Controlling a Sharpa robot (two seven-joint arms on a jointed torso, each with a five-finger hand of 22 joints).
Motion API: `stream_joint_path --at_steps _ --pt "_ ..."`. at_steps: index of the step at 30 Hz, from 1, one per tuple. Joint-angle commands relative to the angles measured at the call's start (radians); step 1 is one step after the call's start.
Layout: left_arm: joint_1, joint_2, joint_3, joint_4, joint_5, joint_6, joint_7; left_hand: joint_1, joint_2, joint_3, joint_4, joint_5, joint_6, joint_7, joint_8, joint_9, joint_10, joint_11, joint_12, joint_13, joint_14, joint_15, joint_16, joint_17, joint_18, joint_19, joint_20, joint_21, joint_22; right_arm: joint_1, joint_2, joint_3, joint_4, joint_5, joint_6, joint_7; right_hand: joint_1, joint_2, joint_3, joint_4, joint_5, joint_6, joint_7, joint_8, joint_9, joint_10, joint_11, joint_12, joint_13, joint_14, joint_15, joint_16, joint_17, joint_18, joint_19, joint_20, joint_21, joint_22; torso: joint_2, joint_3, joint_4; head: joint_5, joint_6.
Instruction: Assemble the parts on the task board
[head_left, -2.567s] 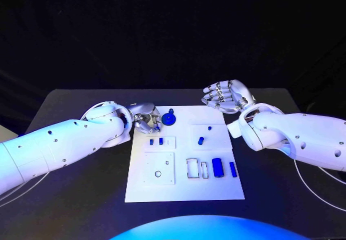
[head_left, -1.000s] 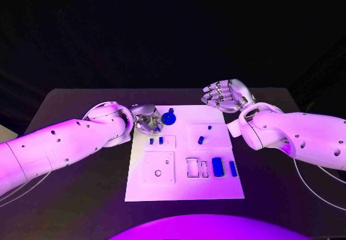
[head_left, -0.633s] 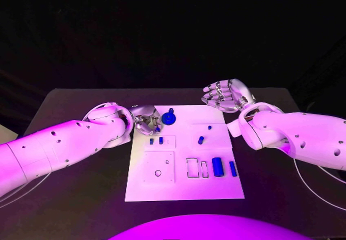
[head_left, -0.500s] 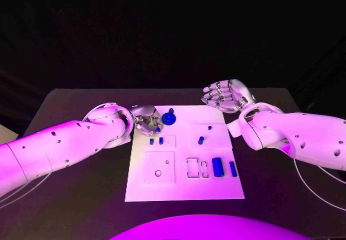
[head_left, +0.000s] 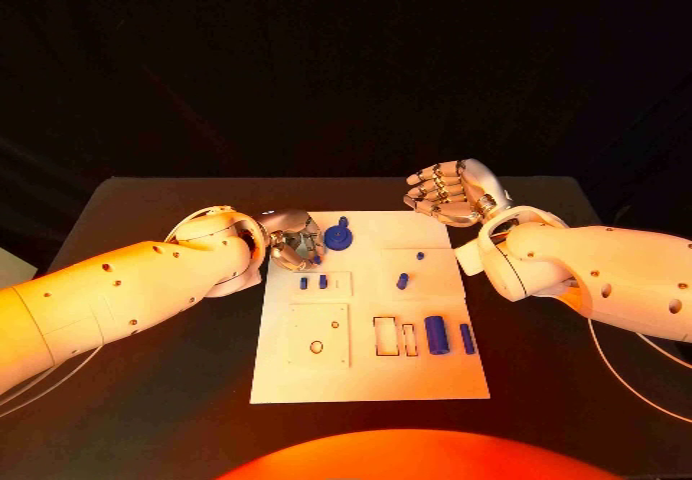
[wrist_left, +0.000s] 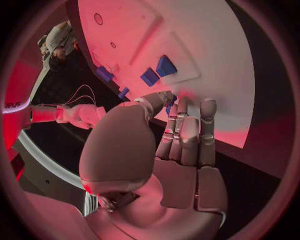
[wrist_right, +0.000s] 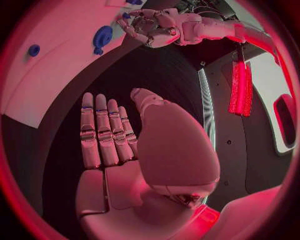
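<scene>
White task board (head_left: 433, 380) mid-table, left hand (head_left: 293, 240) at its far left edge pinching a small blue part (wrist_left: 169, 106), right hand (head_left: 450, 192) empty, fingers apart, over its far right corner

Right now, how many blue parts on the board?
7: round part at the far edge; small pair mid-left; two pegs mid-right; two bars near right. Left hand may hide another.

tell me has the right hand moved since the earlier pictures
No. The right hand hangs open at the same spot off the task board's far right corner.
</scene>
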Motion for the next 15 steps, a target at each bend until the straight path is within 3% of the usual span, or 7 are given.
stream_joint_path --at_steps 1,10,15 --pt "-0.001 -0.001 0.000 0.003 0.006 0.000 -0.006 -0.010 0.000 0.003 0.002 0.004 -0.006 -0.001 -0.003 -0.001 -0.007 0.000 -0.007 0.002 -0.007 -0.001 -0.003 -0.002 0.003 -0.006 0.002 -0.007 -0.002 -0.001 0.000 0.000 0.001 -0.011 0.014 0.002 -0.002 -0.009 0.002 -0.003 -0.006 0.003 0.007 -0.008 -0.002 -0.016 0.008 -0.013 -0.001 -0.012 0.004 -0.003 -0.006 0.012 -0.006 0.006 -0.001 -0.006 0.000 0.0004 -0.0006 0.000 0.001" --pt "-0.001 -0.006 0.000 0.004 0.004 0.017 -0.021 -0.021 -0.008 -0.005 0.006 0.003 -0.026 -0.011 -0.019 -0.005 -0.027 0.006 -0.015 0.004 -0.017 0.004 -0.004 -0.016 0.004 -0.016 0.004 -0.017 -0.015 -0.001 -0.003 0.000 0.001 -0.025 0.024 -0.016 0.000 -0.007 -0.024 -0.007 -0.014 0.004 0.008 -0.015 -0.005 -0.055 0.015 -0.036 0.000 -0.036 0.012 -0.003 -0.023 0.012 -0.023 0.015 -0.001 -0.023 0.000 0.0007 -0.0006 0.000 0.001" --pt "-0.003 -0.018 0.001 0.010 0.005 0.003 -0.021 -0.025 -0.012 -0.017 0.009 0.003 -0.049 -0.022 -0.036 -0.010 -0.070 0.020 -0.021 0.010 -0.030 0.016 -0.003 -0.030 0.006 -0.024 0.014 -0.027 -0.026 -0.001 -0.006 0.000 -0.002 -0.048 0.045 -0.037 0.007 -0.002 -0.043 -0.009 -0.029 0.008 0.004 -0.016 -0.005 -0.064 0.014 -0.040 0.001 -0.043 0.014 0.000 -0.031 0.013 -0.029 0.017 0.000 -0.030 0.000 0.0004 -0.0007 0.000 0.003"
